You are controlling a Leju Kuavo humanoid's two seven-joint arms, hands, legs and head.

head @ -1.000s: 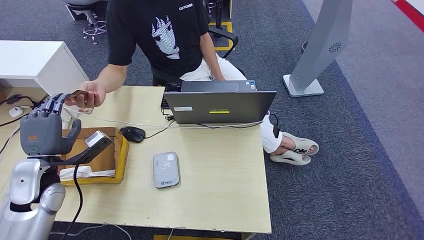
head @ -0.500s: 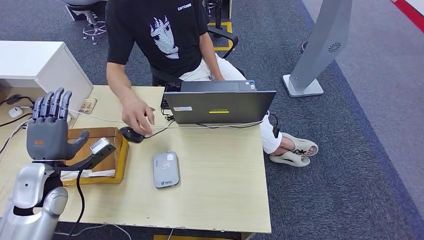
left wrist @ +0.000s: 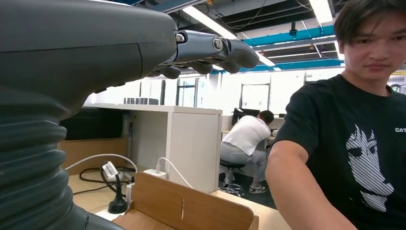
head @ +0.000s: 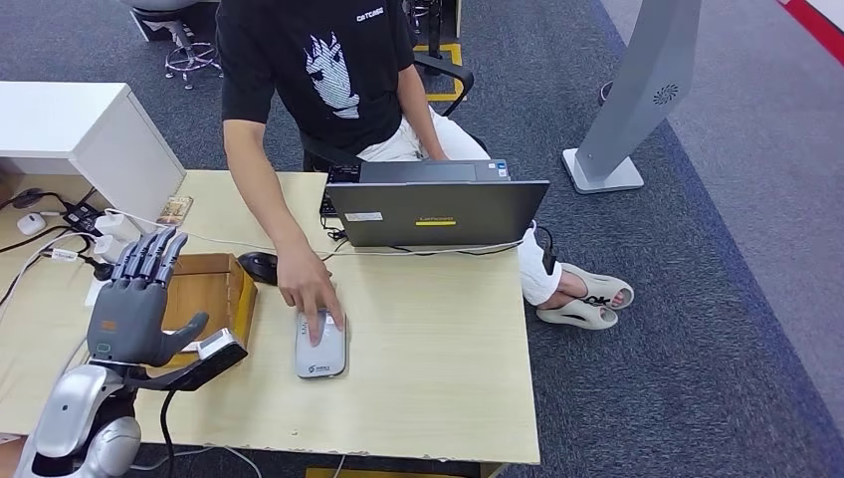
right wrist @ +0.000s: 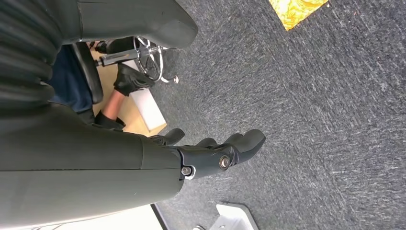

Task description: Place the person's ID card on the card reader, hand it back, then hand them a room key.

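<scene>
One wide counter [head: 438,378] carries everything, with a seated person [head: 328,70] behind it and an open laptop [head: 438,214] in front of them. The person's hand [head: 311,294] rests its fingertips on the card reader [head: 320,357], covering its far end, so I cannot tell whether a card sits beneath it.

The wooden box [head: 214,284] stands at the robot's left. Its floor is partly behind the left hand [head: 134,309], and if room keys are kept there, none can be made out. That hand is raised over the counter's edge, fingers straight and close together, holding nothing. The right hand [right wrist: 215,153] hangs over the carpet, fingers loosely extended, also empty.

Smallest is a card [head: 175,209] lying flat at the counter's far left corner, well apart from both the reader and the left hand. It is too small to say whether it is the ID card or a key.

Such a card is likely light, stiff, thin and slick. Flat on the wood it offers little to grip, so a pinch across the short edges, perhaps after sliding it to the counter's edge, seems best.
</scene>
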